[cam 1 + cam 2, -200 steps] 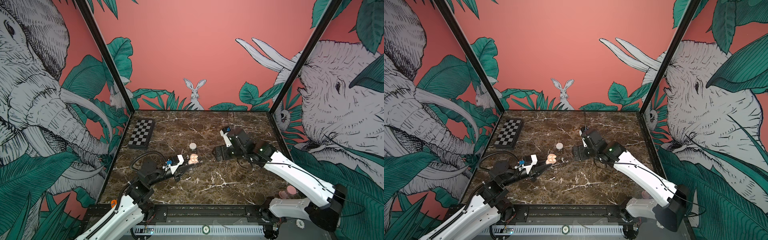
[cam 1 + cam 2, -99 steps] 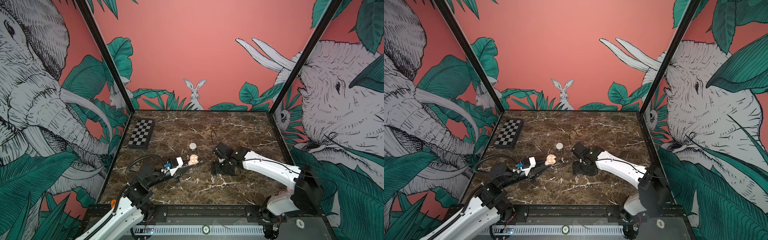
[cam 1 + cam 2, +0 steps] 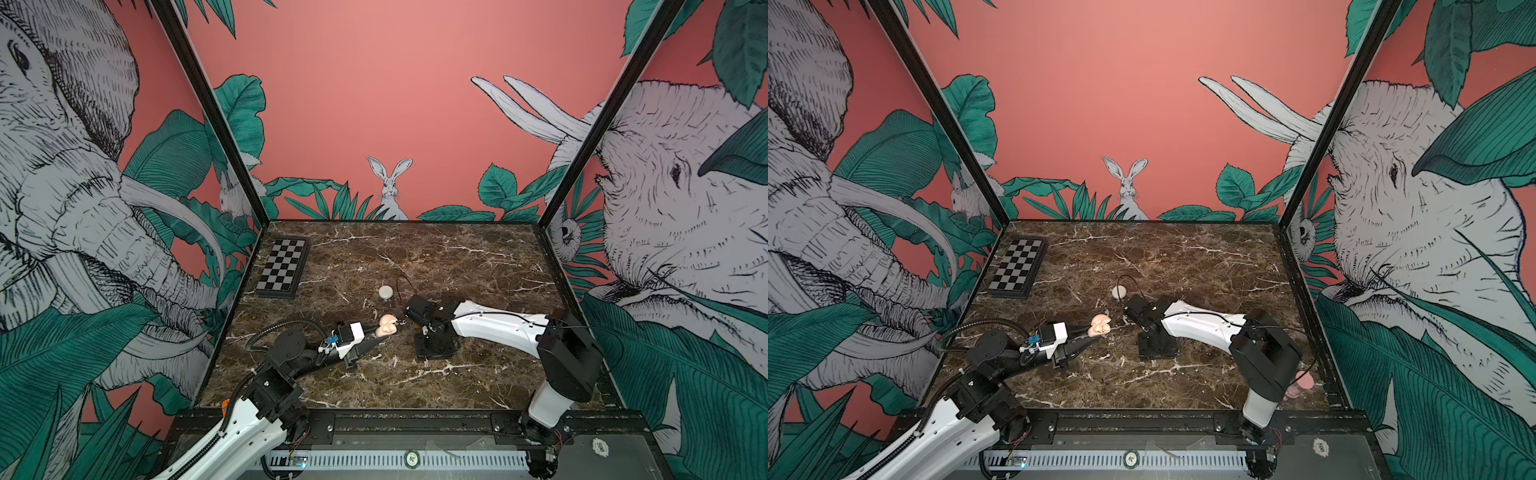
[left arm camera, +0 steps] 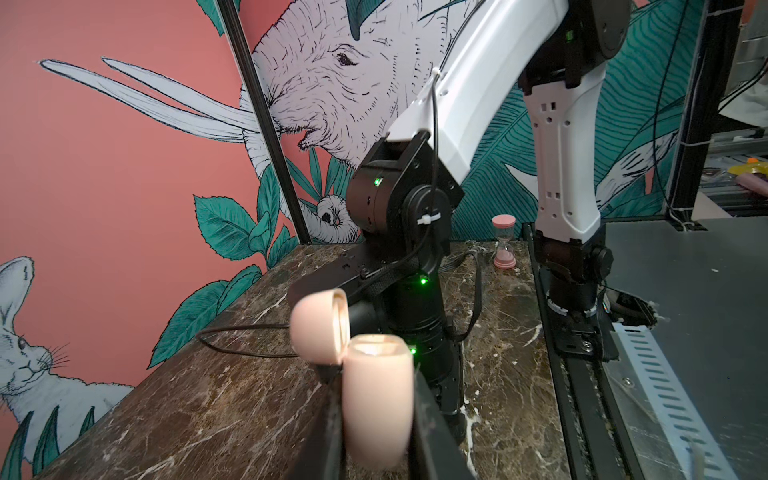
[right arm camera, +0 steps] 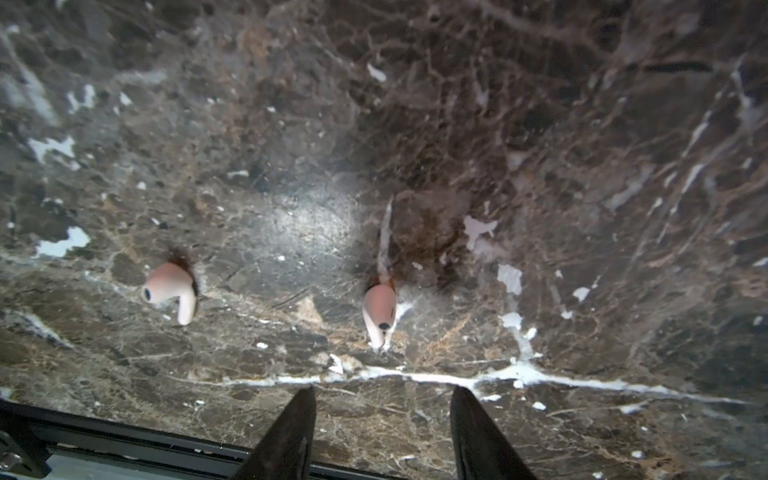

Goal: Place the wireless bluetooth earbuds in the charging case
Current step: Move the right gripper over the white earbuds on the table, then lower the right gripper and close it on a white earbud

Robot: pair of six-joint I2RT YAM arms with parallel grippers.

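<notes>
- Step in hand, as I judge it: the pick-up of the first bud. Neither of the earbuds [image 5: 170, 291] is in the charging case [image 4: 376, 415] yet; both lie on the marble table [image 5: 582, 166].
- The right claw [image 5: 382, 390] hangs low over the table with its fingers [image 5: 291, 436] parted and nothing between them.
- One earbud [image 5: 379, 309] lies straight ahead of that gap, just beyond the fingertips and not touching them. The second lies off to one side of the claw, well apart from the first.
- The left claw [image 4: 376, 386] is clamped on the pink charging case, a finger on each flank. It holds the case upright with the lid [image 4: 320, 324] swung open, close beside the right arm's wrist.
- The next move calls for the right claw to go forward and down until its fingers straddle the bud. Then it needs a gentle squeeze, since the bud is small, curved and likely to slip.
- Nothing lies between the right claw and the bud. White veins in the marble run just beside it and could be mistaken for it.
- The right arm's black cable [image 4: 249, 336] loops just behind the open lid, so the carry to the case looks cramped.
- Well away from both claws are a chessboard [image 3: 282, 274], a white round puck [image 3: 385, 291] and a pink hourglass [image 4: 504, 241].
</notes>
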